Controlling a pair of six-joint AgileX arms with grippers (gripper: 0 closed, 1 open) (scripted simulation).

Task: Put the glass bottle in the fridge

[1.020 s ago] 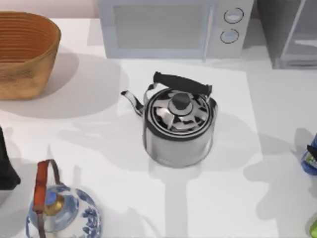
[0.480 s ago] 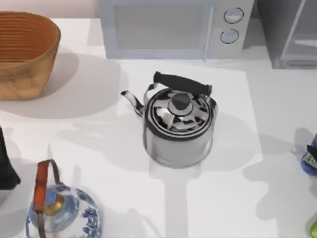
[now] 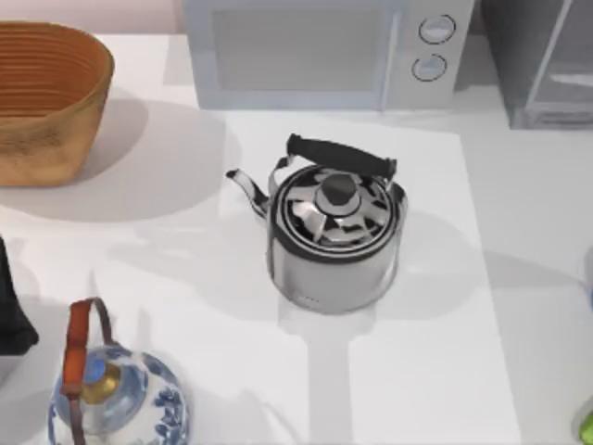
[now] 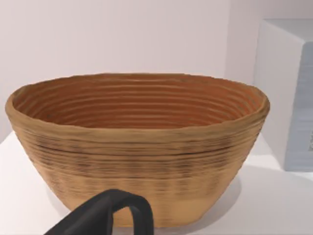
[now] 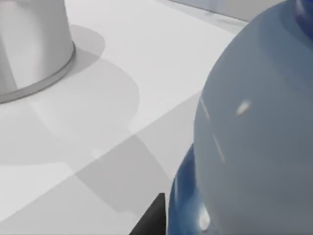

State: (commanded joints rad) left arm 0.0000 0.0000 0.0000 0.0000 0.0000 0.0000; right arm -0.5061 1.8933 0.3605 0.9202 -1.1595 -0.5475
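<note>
The glass bottle (image 5: 254, 127), blue and see-through, looms very close in the right wrist view. A dark finger (image 5: 150, 221) of my right gripper rests against its lower side, and the gripper is shut on it. In the top view only a faint blue sliver of the bottle (image 3: 589, 278) shows at the right edge. The fridge (image 3: 542, 65), dark grey with a pale frame and a slim bar, stands at the back right corner. My left arm (image 3: 11, 306) sits parked at the left edge, with one curved finger (image 4: 112, 213) showing in front of the basket.
A steel kettle (image 3: 335, 232) stands mid-table, and its base (image 5: 29, 49) is near the bottle. The microwave (image 3: 315, 51) is at the back, a woven basket (image 3: 46, 97) at the back left, a blue-and-white teapot (image 3: 116, 394) at the front left, and a green thing (image 3: 586, 428) at the front right.
The bottle and the dark gripper on it have slid rightward, almost off the top view's right edge. The left arm, kettle and other items have not moved.
</note>
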